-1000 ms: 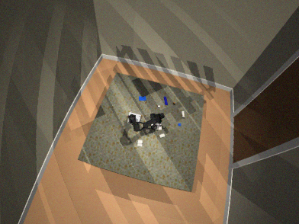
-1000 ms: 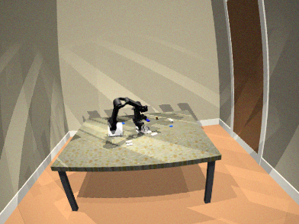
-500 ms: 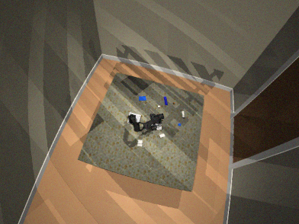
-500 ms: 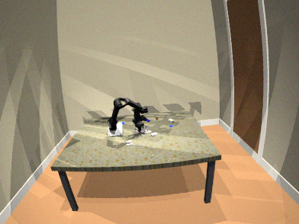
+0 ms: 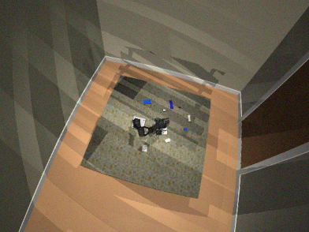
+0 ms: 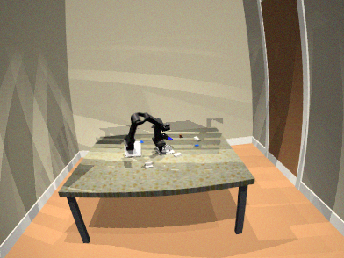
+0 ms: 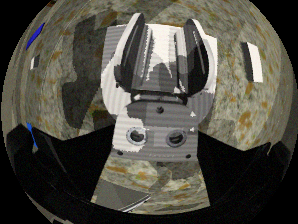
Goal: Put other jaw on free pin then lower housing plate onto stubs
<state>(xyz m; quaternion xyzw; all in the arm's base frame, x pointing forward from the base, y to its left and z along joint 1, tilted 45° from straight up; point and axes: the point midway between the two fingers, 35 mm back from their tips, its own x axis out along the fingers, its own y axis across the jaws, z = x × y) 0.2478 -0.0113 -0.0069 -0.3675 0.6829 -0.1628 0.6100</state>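
My gripper (image 7: 156,132) (image 6: 161,150) is shut on the grey housing plate (image 7: 160,120), with one black finger at each side edge. The plate has two round holes and lies over the rear ends of the two jaws. The left jaw (image 7: 134,55) and right jaw (image 7: 196,56) reach forward from under it, roughly parallel and apart, with dark inner faces. Below them is the white base (image 7: 111,40) (image 5: 164,132) (image 6: 168,150). The gear teeth, pins and stubs are mostly hidden under the plate. Whether the plate sits fully down and level, I cannot tell.
A white block (image 7: 255,62) (image 5: 167,140) (image 6: 177,154) lies right of the base. Another white piece (image 5: 144,148) (image 6: 148,165) lies nearer the front. A blue bar (image 7: 35,36) (image 5: 171,104), a small white piece (image 7: 34,62) (image 5: 164,110) and a blue block (image 5: 147,102) lie farther back.
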